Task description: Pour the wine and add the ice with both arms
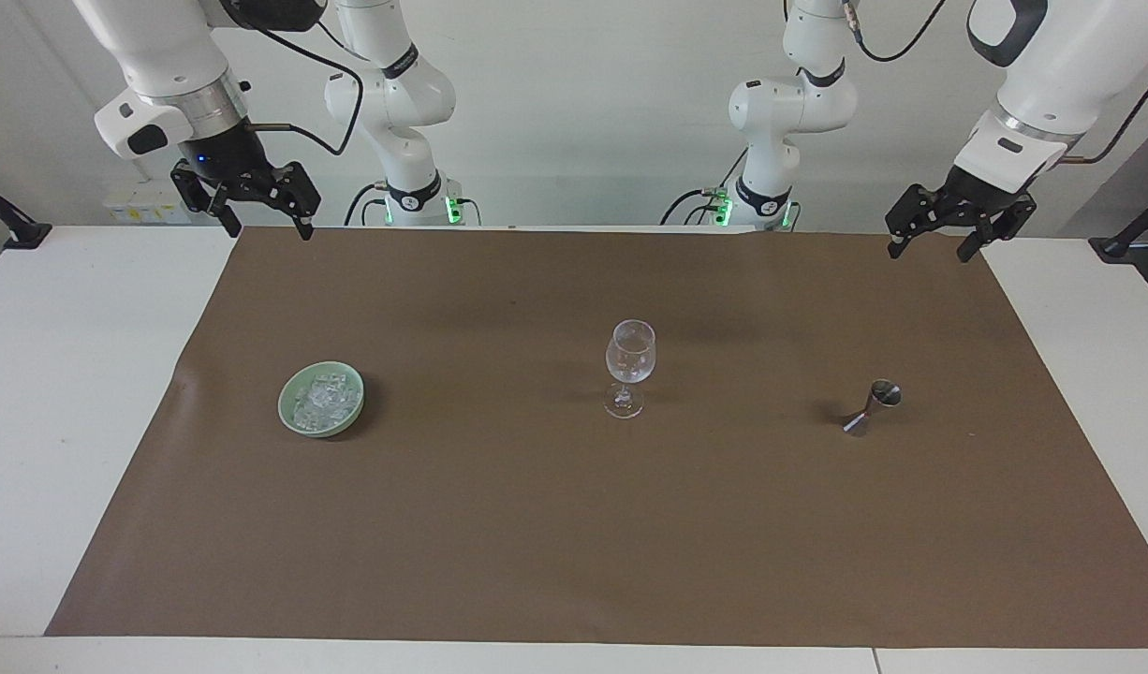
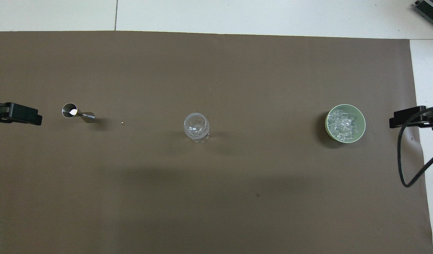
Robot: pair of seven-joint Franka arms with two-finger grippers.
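Note:
A clear wine glass (image 1: pixel 629 365) stands upright in the middle of the brown mat (image 1: pixel 537 543); it also shows in the overhead view (image 2: pixel 196 126). A pale green bowl (image 1: pixel 288 412) with a heap of ice (image 1: pixel 326 401) sits toward the right arm's end; the overhead view shows the bowl (image 2: pixel 362 121) and ice (image 2: pixel 343 125). A small metal jigger (image 1: pixel 874 405) stands upright toward the left arm's end, also in the overhead view (image 2: pixel 77 113). My right gripper (image 1: pixel 268 231) hangs open and empty over its own end of the mat. My left gripper (image 1: pixel 930 254) hangs open and empty over the other end.
The mat covers most of the white table (image 1: pixel 59 393). A tiny pale speck (image 2: pixel 122 122) lies on the mat between the jigger and the glass. A black cable (image 2: pixel 402 158) hangs from the right arm. Both arm bases (image 1: pixel 415 201) stand at the table's edge.

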